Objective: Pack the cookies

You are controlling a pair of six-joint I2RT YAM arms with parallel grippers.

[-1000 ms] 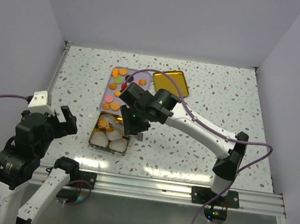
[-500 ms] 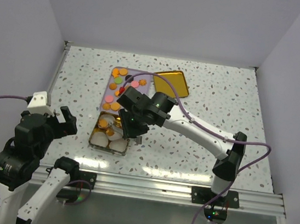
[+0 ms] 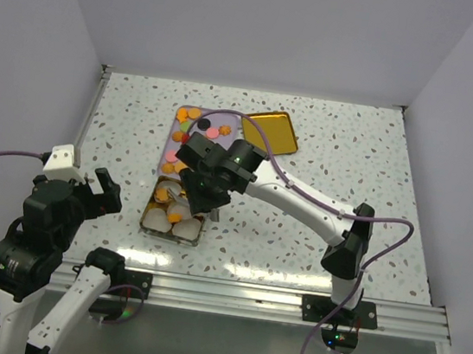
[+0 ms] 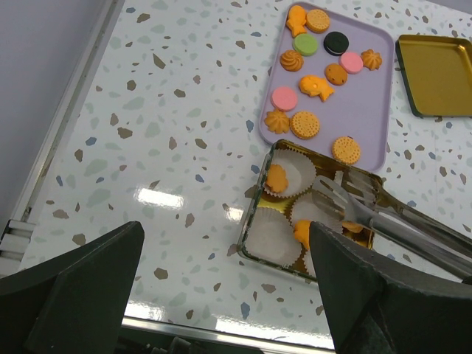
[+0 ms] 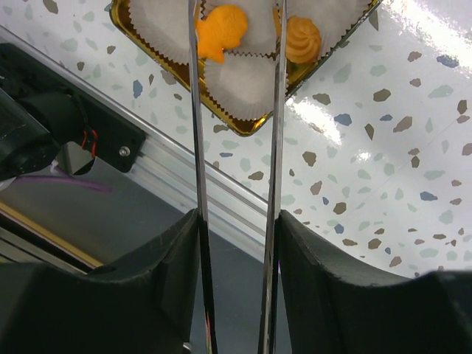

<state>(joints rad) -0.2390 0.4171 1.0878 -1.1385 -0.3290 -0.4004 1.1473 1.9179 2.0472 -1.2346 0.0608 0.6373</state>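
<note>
Several orange cookies (image 5: 219, 33) are seen lying in the white paper cups (image 4: 271, 236) of the gold tin (image 5: 186, 77), at the lower right of the left wrist view. More are spread on the purple tray (image 4: 372, 110) just above it. Metal tongs (image 4: 398, 221) are clamped in the right gripper (image 5: 237, 221), their tips held slightly apart over the tin. The left gripper (image 4: 225, 236) is spread wide with nothing held, at the lower left of the overhead view.

— What colours are there?
— White table (image 4: 147, 110), flecked brown and blue. Lilac tray (image 4: 380, 103). The cookies (image 4: 304, 125) are mostly orange, some pink, green, black.
— And the tin (image 5: 322, 53)?
— Gold, holding white paper cups (image 4: 273, 234).
</note>
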